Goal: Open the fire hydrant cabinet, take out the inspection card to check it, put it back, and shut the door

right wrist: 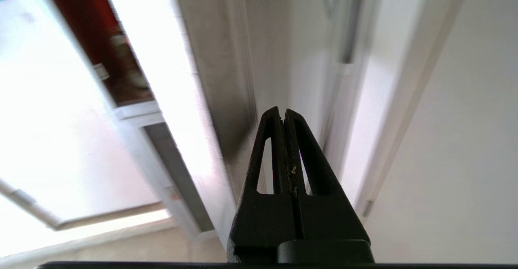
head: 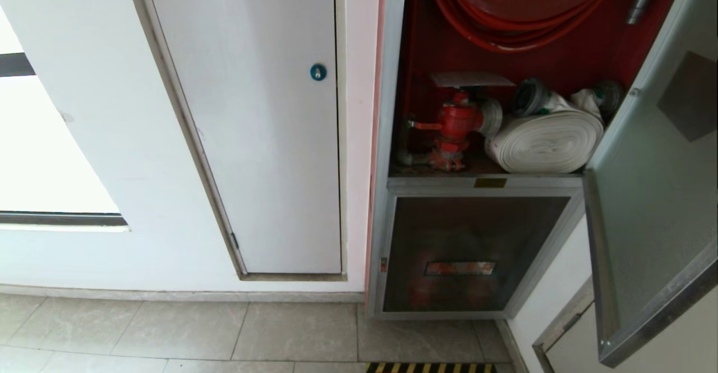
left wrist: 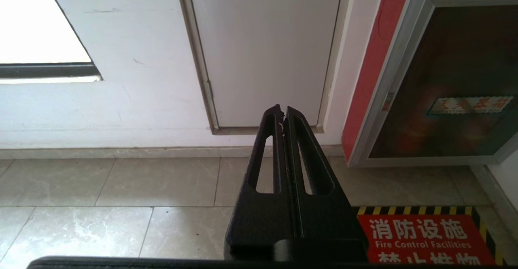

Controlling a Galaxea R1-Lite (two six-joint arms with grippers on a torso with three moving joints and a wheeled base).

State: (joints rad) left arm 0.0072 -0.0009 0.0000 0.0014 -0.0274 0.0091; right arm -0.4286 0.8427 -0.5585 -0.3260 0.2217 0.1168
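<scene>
A white wall (head: 112, 137) meets a floor of pale grey tiles (head: 168, 328), with a black-and-yellow striped strip (head: 432, 367) at the foot of the cabinet. One white door with a single blue round lock (head: 318, 72) stands on the left; one fire hydrant cabinet (head: 392, 81) stands upright to its right, its long axis vertical, red inside. In it sit one red hose reel (head: 521, 3), one red valve (head: 457, 120) and one rolled white hose (head: 547, 140), the reel above and the other two side by side on the shelf. Below is one smaller dark glass panel (head: 465, 249) with a red label. The door (head: 650, 193) is swung wide open to the right, its frosted face turned outward. The left gripper (left wrist: 283, 111) hangs low above the tiles, fingers pressed together; the right gripper (right wrist: 283, 112), fingers together and empty, is close beside the door's metal edge. The inspection card shows on top of the red valve.
</scene>
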